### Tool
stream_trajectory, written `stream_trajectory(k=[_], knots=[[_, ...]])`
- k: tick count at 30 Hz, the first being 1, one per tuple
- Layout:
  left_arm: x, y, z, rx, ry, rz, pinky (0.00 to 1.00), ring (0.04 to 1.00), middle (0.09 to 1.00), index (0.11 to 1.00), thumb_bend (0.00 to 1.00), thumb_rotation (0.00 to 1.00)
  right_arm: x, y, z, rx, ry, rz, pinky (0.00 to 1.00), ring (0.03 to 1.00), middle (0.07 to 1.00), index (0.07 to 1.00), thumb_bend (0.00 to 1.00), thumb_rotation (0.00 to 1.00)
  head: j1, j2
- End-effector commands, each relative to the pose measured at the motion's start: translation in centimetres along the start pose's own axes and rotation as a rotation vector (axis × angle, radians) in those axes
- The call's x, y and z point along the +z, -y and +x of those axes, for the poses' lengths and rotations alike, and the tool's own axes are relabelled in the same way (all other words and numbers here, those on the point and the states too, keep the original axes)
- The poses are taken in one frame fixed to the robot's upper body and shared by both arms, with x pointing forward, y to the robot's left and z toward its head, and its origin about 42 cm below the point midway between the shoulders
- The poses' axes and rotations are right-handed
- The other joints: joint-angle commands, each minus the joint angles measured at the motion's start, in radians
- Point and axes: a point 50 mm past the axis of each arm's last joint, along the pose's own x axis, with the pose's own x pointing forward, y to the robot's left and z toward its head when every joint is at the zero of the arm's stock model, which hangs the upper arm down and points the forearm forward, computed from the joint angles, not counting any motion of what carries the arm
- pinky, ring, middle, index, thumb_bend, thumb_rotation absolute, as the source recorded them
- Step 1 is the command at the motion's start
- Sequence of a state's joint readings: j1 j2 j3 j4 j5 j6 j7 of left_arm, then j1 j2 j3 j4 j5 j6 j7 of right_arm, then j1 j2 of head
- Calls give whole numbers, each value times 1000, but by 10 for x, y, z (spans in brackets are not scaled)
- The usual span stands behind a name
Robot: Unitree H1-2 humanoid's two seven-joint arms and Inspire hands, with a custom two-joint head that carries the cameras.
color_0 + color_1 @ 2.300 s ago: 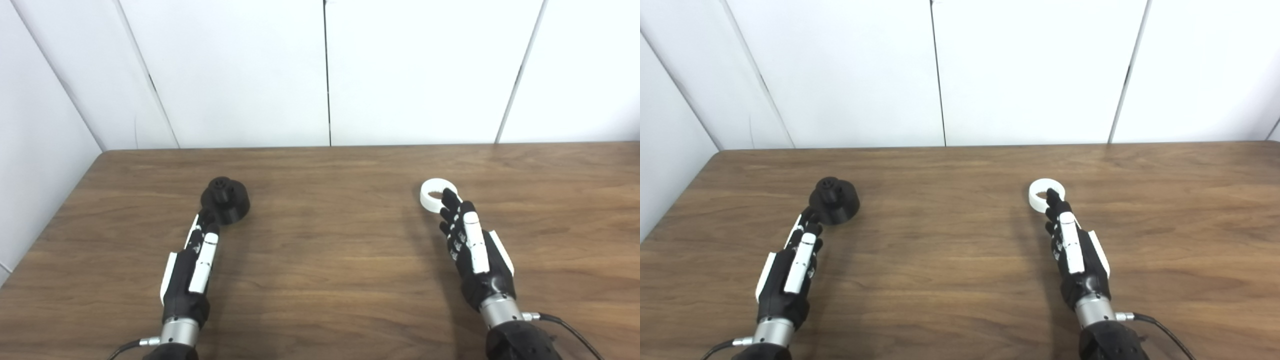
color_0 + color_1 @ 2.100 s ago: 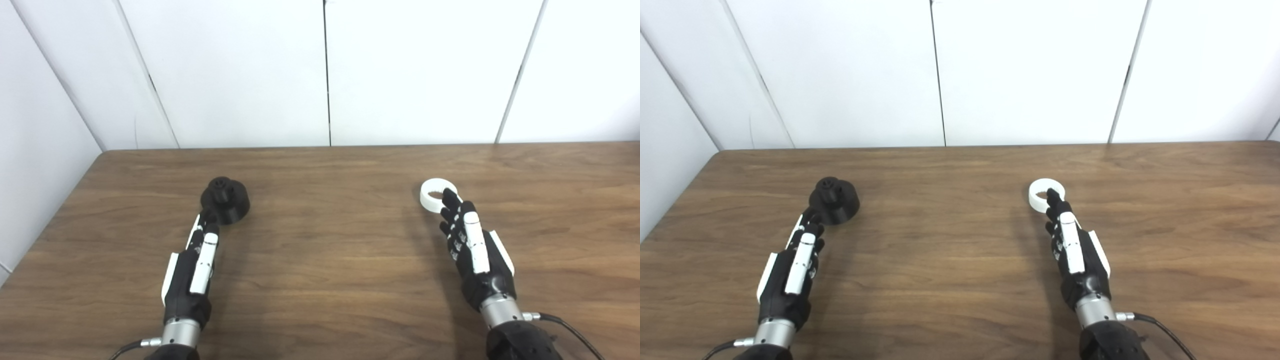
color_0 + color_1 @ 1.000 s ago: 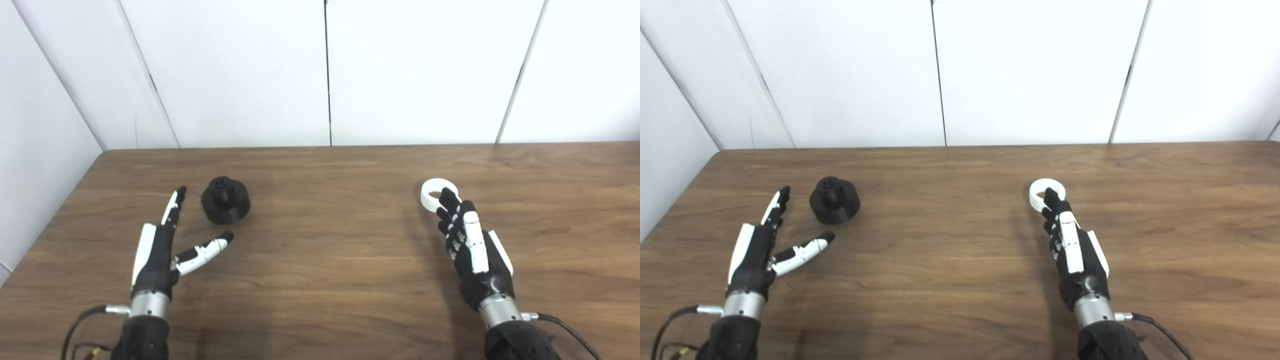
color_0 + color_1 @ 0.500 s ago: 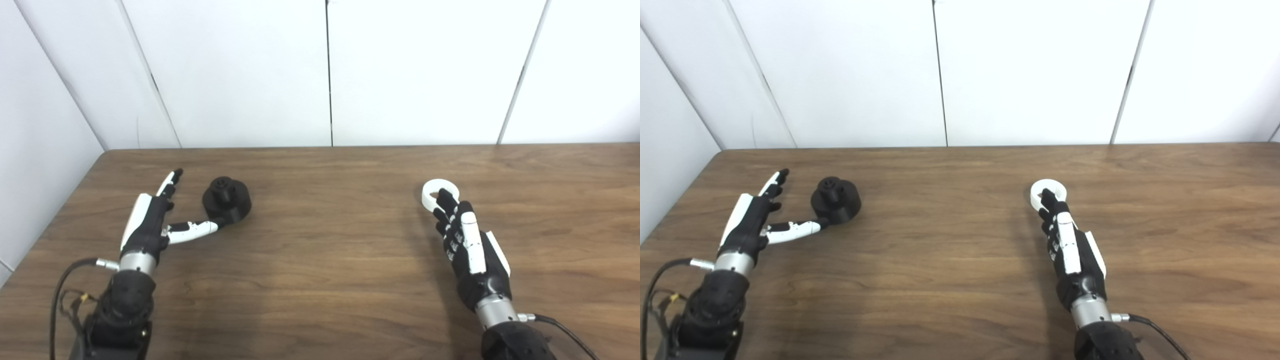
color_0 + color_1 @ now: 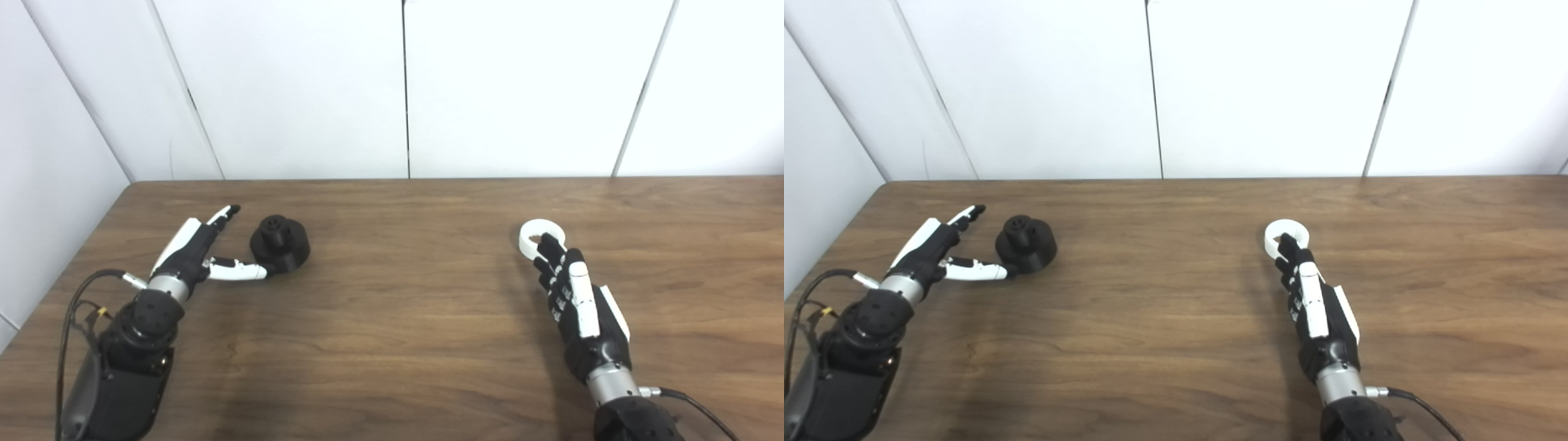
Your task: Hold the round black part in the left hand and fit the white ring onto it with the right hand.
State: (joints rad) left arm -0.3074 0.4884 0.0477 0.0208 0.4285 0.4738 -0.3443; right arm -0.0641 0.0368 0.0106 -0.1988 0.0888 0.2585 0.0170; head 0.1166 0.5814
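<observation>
The left hand (image 5: 195, 252) is spread wide, just left of the black part (image 5: 280, 243), ready to grab it. Next it must close. The right hand (image 5: 576, 300) lies flat, fingers together, touching the ring (image 5: 539, 237).

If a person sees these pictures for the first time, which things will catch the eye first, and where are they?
Against the brown table, the white ring on the right stands out most, with the fingertips of the right hand at its near edge. On the left sits the round black part, with the open left hand spread beside it, thumb reaching to its base. Neither piece is held yet.
</observation>
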Motion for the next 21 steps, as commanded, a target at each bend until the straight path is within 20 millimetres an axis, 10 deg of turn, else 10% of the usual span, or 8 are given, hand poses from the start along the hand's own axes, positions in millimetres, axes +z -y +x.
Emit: stream_trajectory(k=[1,21], knots=[[17,-33,6,59,32,42,978,1000,1000,967,1000,181,13,-6,4,16,70,-1,1000,956,949,926,507,1000,1,1],[27,-49,19,-25,-40,193,1000,1000,1000,955,1000,199,11,-7,3,-5,59,3,989,951,943,919,513,1000,-6,-1]])
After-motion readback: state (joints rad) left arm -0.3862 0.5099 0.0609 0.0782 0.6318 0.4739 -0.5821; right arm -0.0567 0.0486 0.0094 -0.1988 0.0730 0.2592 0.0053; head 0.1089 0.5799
